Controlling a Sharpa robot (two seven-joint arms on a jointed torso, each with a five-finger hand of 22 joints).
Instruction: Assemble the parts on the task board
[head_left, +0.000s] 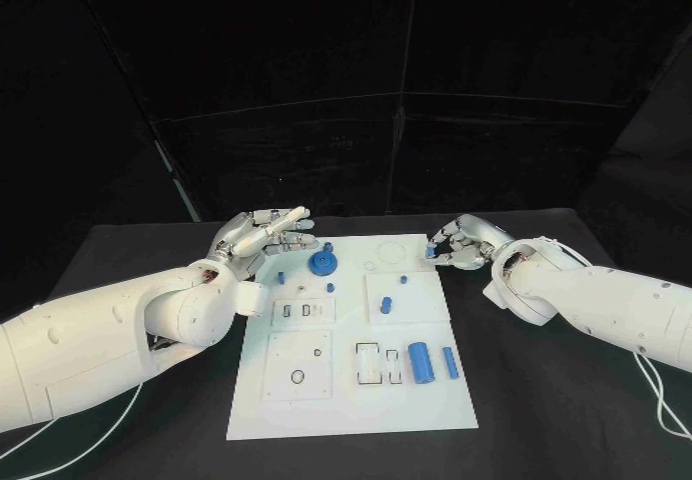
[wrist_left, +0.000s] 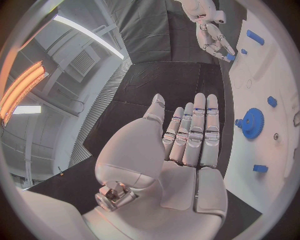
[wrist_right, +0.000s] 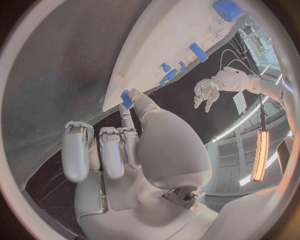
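Task board (head_left: 353, 400) lay mid-surface. Right robot hand (head_left: 459, 246) pinched a small blue part (wrist_right: 127, 98) at the board's far right edge; left robot hand (head_left: 268, 236) hovered, spread and empty. That slight pinch could drop the part.

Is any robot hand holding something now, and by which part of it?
The right robot hand pinches a small blue part at the task board's edge; which part is unclear. The left robot hand holds nothing.

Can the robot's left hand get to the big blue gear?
Probably yes. The left hand is open beside the board's far left edge, the blue gear stands close by, and nothing lies between them.
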